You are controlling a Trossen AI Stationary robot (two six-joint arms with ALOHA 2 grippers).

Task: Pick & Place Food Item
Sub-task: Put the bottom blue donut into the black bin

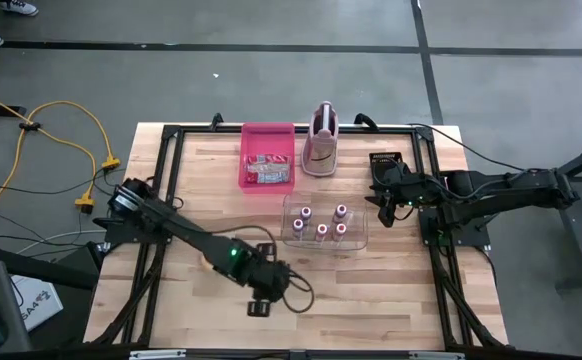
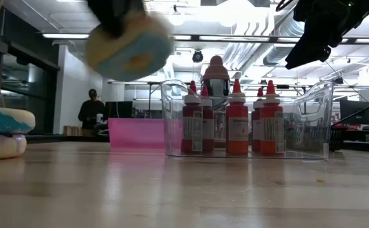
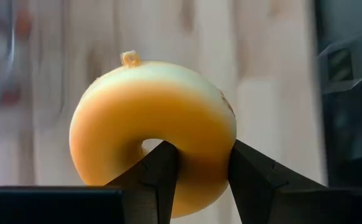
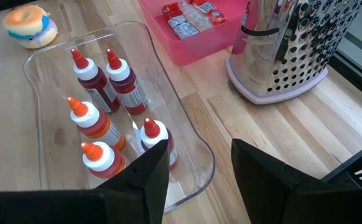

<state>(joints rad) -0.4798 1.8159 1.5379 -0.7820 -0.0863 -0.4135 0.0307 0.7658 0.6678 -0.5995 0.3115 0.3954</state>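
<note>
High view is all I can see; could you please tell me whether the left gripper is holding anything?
Observer: Yes, the left gripper pinches a donut by its ring, one finger at the hole.
Operator: Is it off the table?
Observer: Yes, the low view shows it in the air, clear of the table.
Operator: And the right gripper?
Observer: The right gripper is open and empty, above the bin edge.

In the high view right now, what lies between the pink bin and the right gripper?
The metal grater stands between the pink bin and the right gripper, which hovers beside the clear bottle bin.
</note>
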